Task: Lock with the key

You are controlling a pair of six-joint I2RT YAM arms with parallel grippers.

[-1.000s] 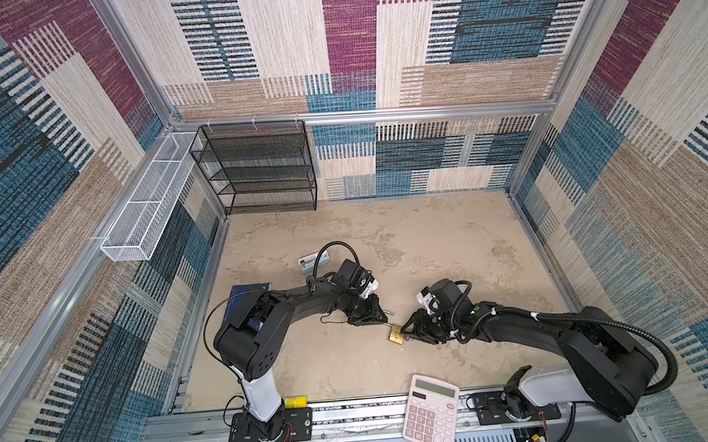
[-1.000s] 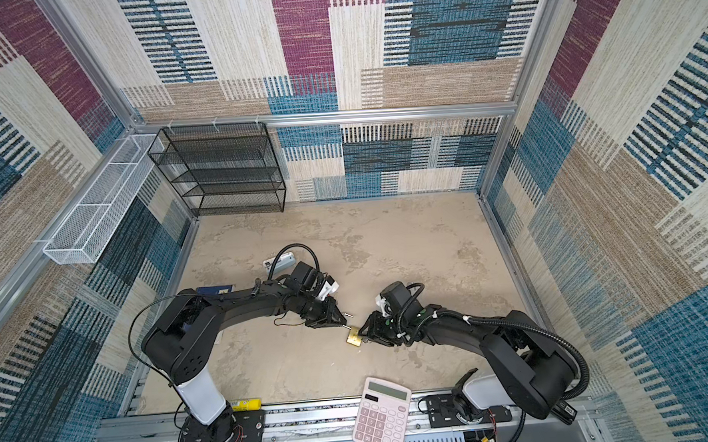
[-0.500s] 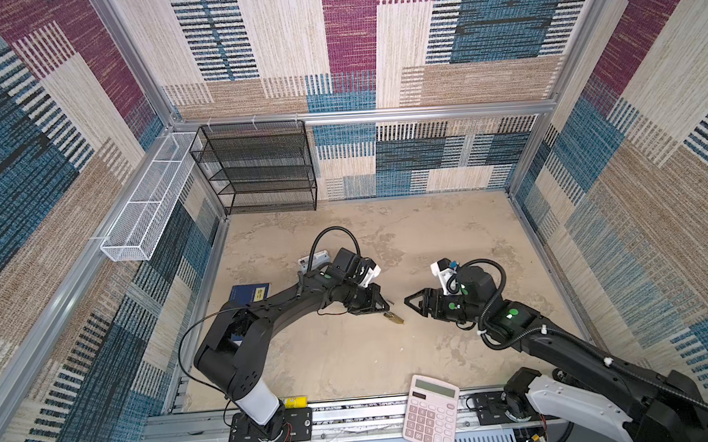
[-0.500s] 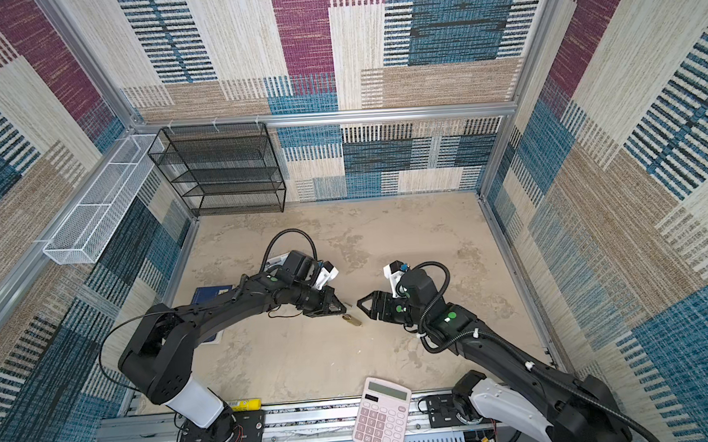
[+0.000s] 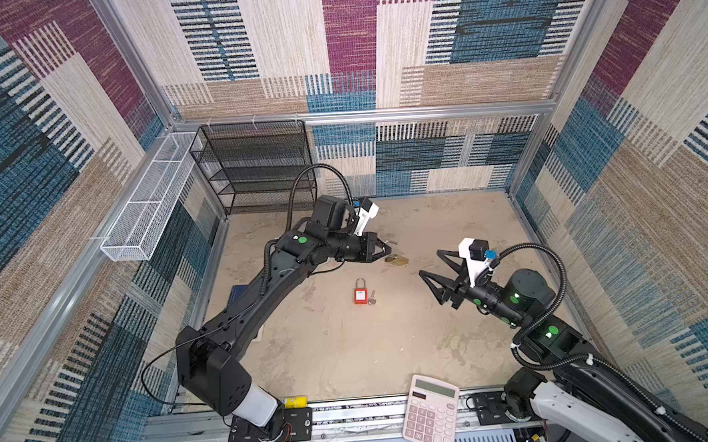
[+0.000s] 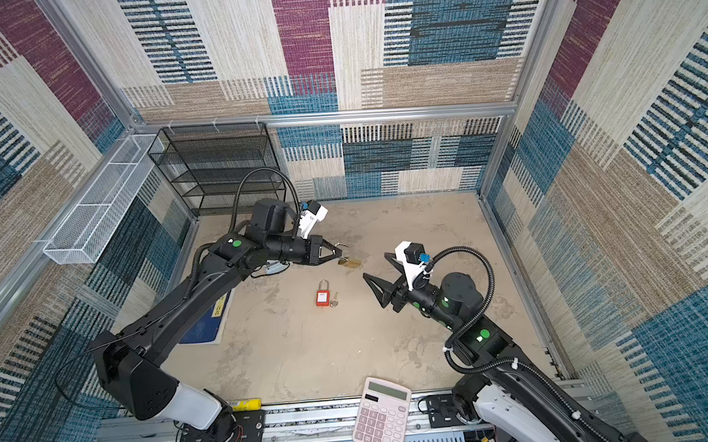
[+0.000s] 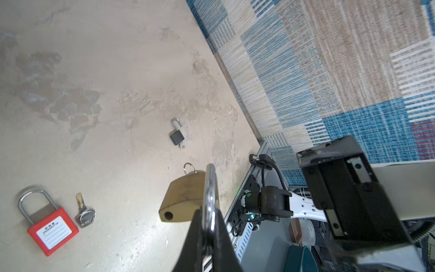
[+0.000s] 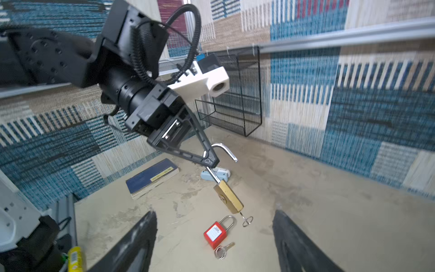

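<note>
Just beyond the red lock (image 5: pixel 360 295), the left gripper (image 8: pixel 211 160) pinched the brass lock's (image 8: pixel 228 197) shackle (image 8: pixel 225 149), key (image 8: pixel 242 215) hidden save its ring (image 8: pixel 247 221); right gripper (image 5: pixel 429 261) gaped.

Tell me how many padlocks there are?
3. A brass padlock hangs from the left gripper; a red padlock and a small black padlock lie apart on the table. Others may be hidden.

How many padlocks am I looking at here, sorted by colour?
Brass padlock: 1
Red padlock: 1
Black padlock: 1
Total: 3
</note>
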